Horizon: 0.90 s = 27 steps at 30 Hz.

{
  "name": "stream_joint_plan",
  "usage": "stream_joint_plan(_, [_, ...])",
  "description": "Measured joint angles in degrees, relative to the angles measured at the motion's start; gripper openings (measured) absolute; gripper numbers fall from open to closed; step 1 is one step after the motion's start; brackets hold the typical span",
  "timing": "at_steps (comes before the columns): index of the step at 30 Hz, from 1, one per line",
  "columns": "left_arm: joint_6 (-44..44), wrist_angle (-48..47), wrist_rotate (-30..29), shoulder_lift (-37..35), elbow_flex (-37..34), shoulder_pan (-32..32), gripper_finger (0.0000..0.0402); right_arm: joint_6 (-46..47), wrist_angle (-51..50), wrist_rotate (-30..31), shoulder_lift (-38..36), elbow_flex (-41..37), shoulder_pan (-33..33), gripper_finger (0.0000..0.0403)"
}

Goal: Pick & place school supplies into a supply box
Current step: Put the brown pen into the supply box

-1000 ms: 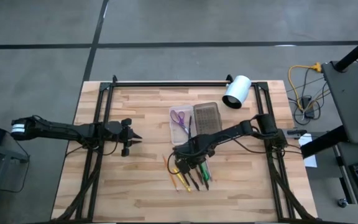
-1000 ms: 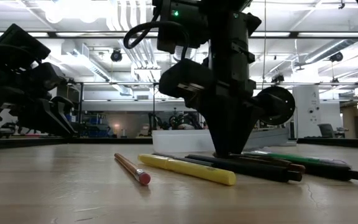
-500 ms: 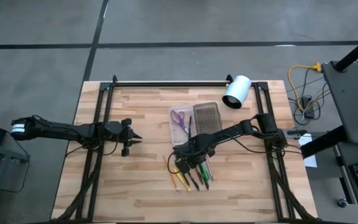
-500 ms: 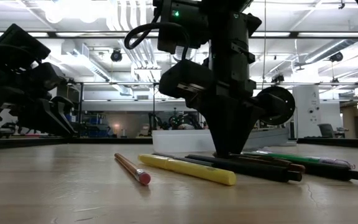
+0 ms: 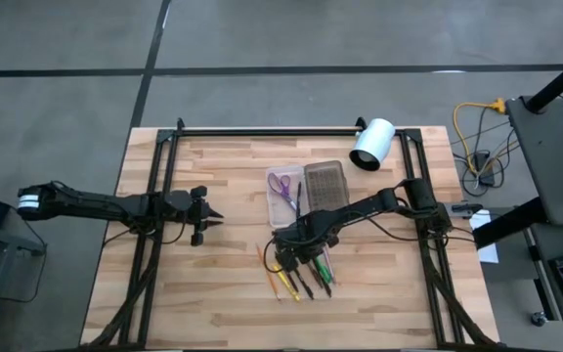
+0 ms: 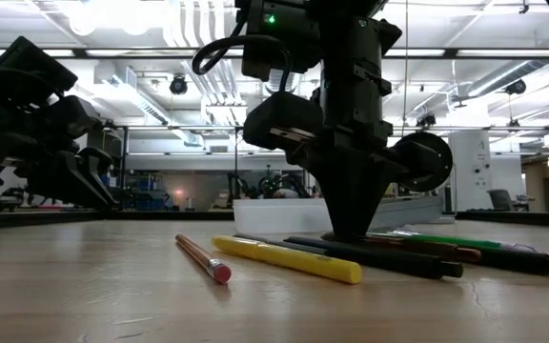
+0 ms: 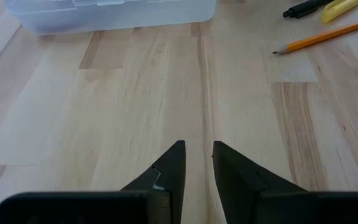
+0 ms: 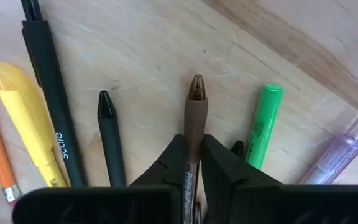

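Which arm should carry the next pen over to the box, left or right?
Right. The right gripper is already closed on the brown pen in the pile, close to the supply box. The left gripper hangs over bare table well off to the side, holding nothing.

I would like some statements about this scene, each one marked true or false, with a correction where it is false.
1. The right end effector is closed on a brown pen. True.
2. The purple-handled scissors lie on the bare table. False: they lie inside the supply box.
3. The left end effector holds the orange pencil. False: it holds nothing and stays apart from the supplies, its fingers only slightly apart.
4. A green highlighter lies beside the brown pen. True.
5. The white cylinder stands among the pens. False: it lies near the table's far edge.
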Motion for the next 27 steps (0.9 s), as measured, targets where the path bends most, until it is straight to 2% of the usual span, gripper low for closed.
stream_joint_plan(4, [0.0, 0.0, 0.0, 0.0, 0.0, 0.0, 0.0067, -1.8, 0.4, 1.7, -0.7, -0.1, -0.1, 0.0018])
stream_joint_plan(9, [0.0, 0.0, 0.0, 0.0, 0.0, 0.0, 0.0066, -5.7, 2.5, 9.1, -1.9, 0.1, -0.4, 0.0016])
stream_joint_plan(27, [0.0, 0.0, 0.0, 0.0, 0.0, 0.0, 0.0066, -20.9, 16.3, 27.5, -7.9, 4.0, -1.4, 0.0015])
